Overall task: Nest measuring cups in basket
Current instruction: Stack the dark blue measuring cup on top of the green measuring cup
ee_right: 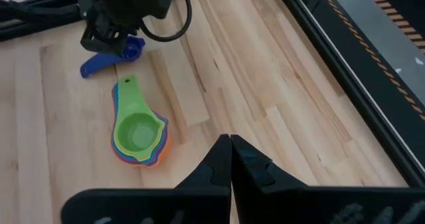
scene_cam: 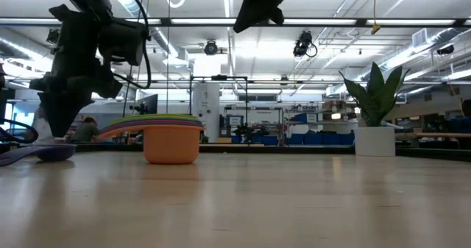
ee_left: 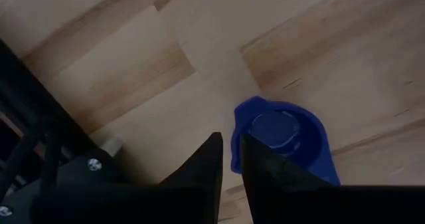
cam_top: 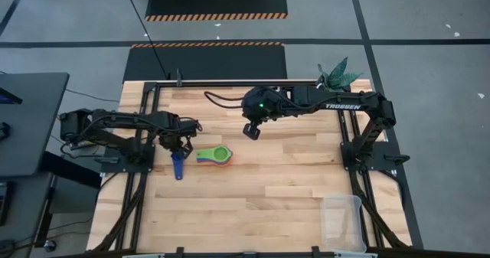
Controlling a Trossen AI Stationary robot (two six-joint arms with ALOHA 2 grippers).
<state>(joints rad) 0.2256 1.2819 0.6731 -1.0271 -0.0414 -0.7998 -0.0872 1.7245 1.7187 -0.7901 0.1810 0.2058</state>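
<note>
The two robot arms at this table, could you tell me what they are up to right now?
The left gripper is right over a dark blue cup, fingers slightly apart, not gripping it. The nested stack of cups, green on top, sits beside it. The right gripper hangs shut above the table. The clear basket at the corner holds no cups.

Lone cup (cam_top: 178, 164) lies left of nested cups (cam_top: 214, 156), basket (cam_top: 342, 221) well apart

We see the left gripper (cam_top: 178, 145) low over the table's left part, its arm stretched in from the left edge, fingers (ee_left: 209, 164) parted by a narrow gap. The right gripper (ee_right: 230, 159) hangs raised mid-table — fingertips pressed together — arm reaching from the right.
</note>
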